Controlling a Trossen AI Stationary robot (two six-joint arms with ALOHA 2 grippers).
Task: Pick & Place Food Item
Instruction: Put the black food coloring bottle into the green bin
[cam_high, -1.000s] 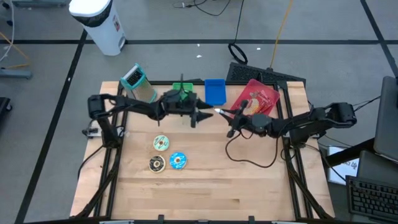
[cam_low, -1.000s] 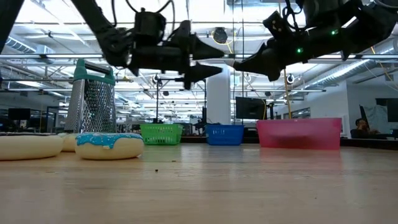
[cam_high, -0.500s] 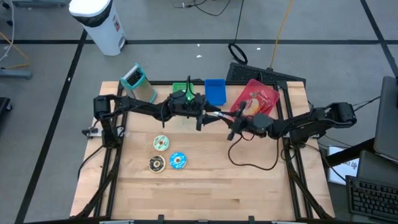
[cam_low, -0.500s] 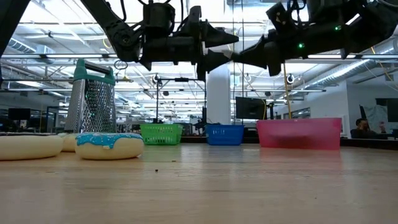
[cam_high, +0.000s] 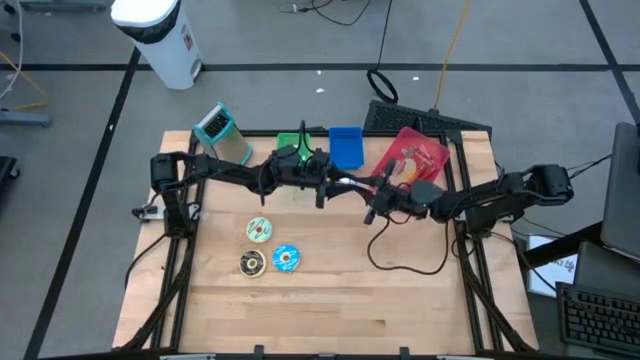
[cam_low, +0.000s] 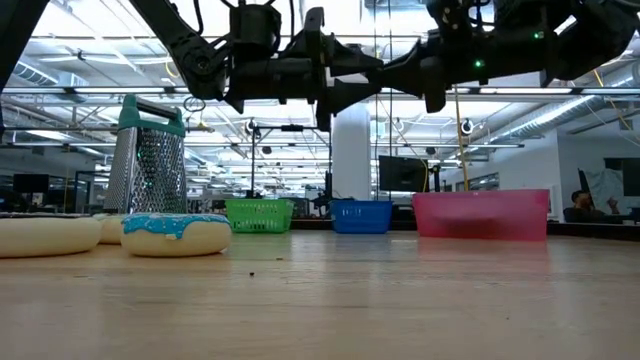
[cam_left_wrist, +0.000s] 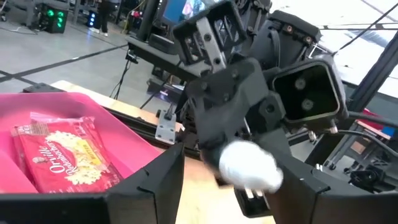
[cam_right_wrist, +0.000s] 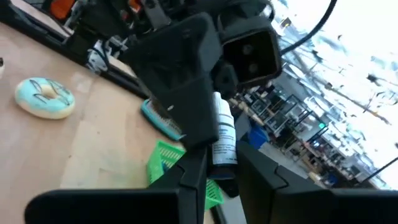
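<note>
High view shows the right gripper (cam_high: 372, 186) clamped on a small white bottle (cam_right_wrist: 222, 138), its long axis pointing between the left gripper's (cam_high: 338, 184) parted fingers.

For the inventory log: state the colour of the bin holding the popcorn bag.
Pink bin, clearest in the left wrist view.

Meeting nose to nose above mid-bench (cam_high: 330, 300): left gripper (cam_high: 345, 183), right gripper (cam_high: 372, 189), blocking passage there. Lying open: near edge, beyond doughnuts (cam_high: 268, 247).
</note>
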